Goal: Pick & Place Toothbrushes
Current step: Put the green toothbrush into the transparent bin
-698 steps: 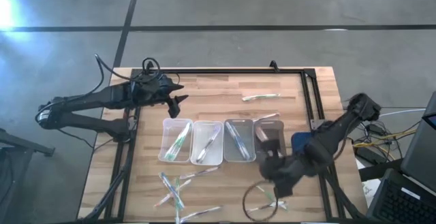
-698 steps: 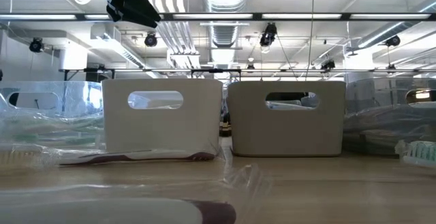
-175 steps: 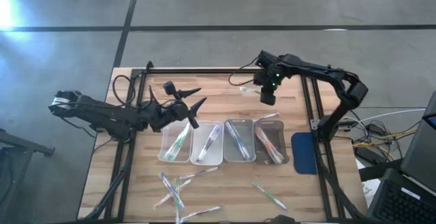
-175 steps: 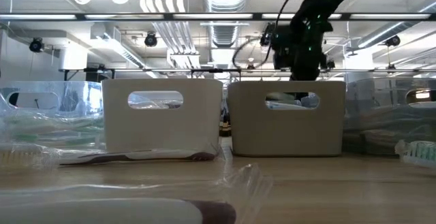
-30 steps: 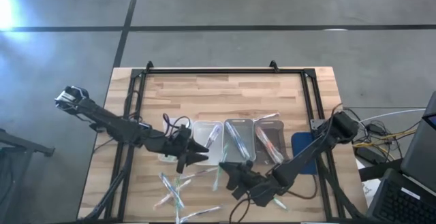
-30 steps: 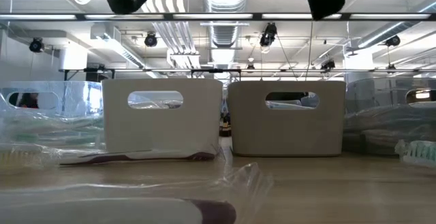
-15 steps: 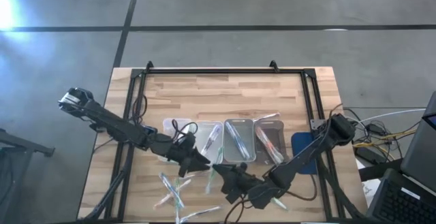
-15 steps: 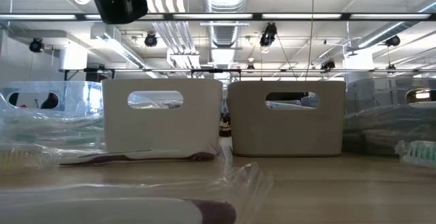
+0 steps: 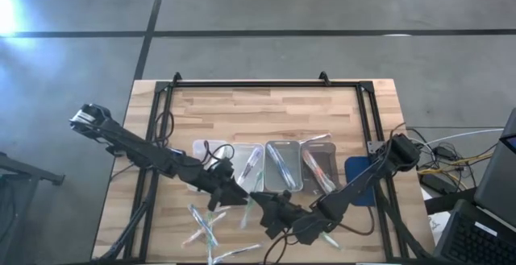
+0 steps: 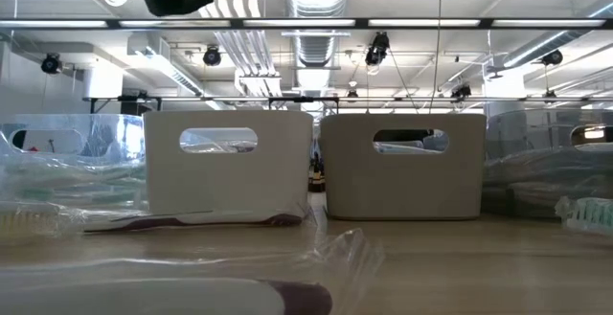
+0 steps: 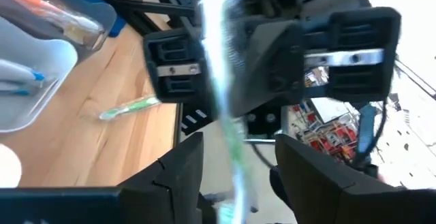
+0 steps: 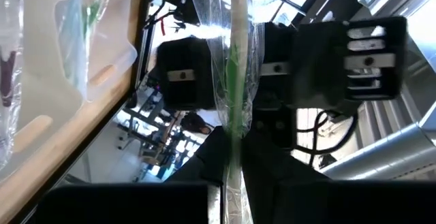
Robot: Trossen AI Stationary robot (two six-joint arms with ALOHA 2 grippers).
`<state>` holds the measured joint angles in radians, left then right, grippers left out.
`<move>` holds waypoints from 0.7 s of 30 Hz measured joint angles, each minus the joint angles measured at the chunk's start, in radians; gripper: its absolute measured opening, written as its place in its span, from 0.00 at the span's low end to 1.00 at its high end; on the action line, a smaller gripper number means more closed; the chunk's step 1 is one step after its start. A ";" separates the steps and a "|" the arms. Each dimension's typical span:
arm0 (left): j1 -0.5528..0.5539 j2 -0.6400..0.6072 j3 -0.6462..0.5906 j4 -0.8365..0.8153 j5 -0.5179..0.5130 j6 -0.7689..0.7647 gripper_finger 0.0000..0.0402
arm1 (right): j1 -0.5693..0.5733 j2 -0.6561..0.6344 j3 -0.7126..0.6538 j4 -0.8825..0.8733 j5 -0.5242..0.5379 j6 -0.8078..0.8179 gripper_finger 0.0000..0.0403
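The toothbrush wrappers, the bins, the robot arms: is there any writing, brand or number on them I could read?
None can be read.
Wrapped toothbrush in the right pincer: no print shows.
White bins: plain.
Colourful shapes behind the left pincer: too blurred to read.

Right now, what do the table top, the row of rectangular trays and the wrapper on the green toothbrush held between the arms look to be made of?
Table top: pale wood planks, visible grain and seams, matte.
Trays: plastic, probably rigid; the outer two clear, the middle two opaque.
Wrapper on the green toothbrush: thin clear film, crinkled and glinting, likely cellophane or similar.
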<state>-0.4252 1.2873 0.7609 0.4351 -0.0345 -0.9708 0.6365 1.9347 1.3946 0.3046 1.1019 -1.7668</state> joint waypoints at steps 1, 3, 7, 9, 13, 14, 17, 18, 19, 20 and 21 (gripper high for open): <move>0.000 0.004 0.000 -0.002 0.000 0.000 0.47 | -0.002 0.000 0.006 0.000 0.000 -0.002 0.06; 0.000 0.010 0.000 -0.004 0.000 0.000 0.47 | -0.006 0.000 0.019 0.001 -0.003 -0.019 0.06; 0.000 0.012 0.003 0.000 0.000 0.004 0.47 | -0.022 -0.001 0.036 0.002 -0.023 -0.029 0.06; 0.000 0.012 0.006 0.002 0.003 0.013 0.47 | -0.029 -0.001 0.038 0.002 -0.027 -0.028 0.06; 0.000 0.012 0.007 0.002 0.004 0.034 0.45 | -0.037 -0.001 0.038 0.001 -0.028 -0.027 0.06; 0.002 0.012 0.007 0.002 0.004 0.035 0.43 | -0.038 -0.001 0.038 0.001 -0.029 -0.026 0.06; 0.008 0.012 0.007 0.002 0.006 0.036 0.36 | -0.037 -0.001 0.037 0.001 -0.032 -0.025 0.06; 0.011 0.012 0.007 0.002 0.006 0.040 0.33 | -0.037 -0.001 0.036 0.000 -0.035 -0.025 0.06; 0.014 0.012 0.007 0.002 0.007 0.047 0.30 | -0.037 -0.001 0.036 0.000 -0.039 -0.023 0.06; 0.018 0.012 0.007 0.003 0.009 0.054 0.27 | -0.037 -0.001 0.035 -0.002 -0.039 -0.021 0.06; 0.020 0.012 0.007 0.004 0.011 0.057 0.24 | -0.037 -0.001 0.035 -0.002 -0.039 -0.021 0.06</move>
<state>-0.4048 1.2995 0.7681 0.4392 -0.0236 -0.9134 0.5991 1.9335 1.4296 0.3025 1.0630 -1.7882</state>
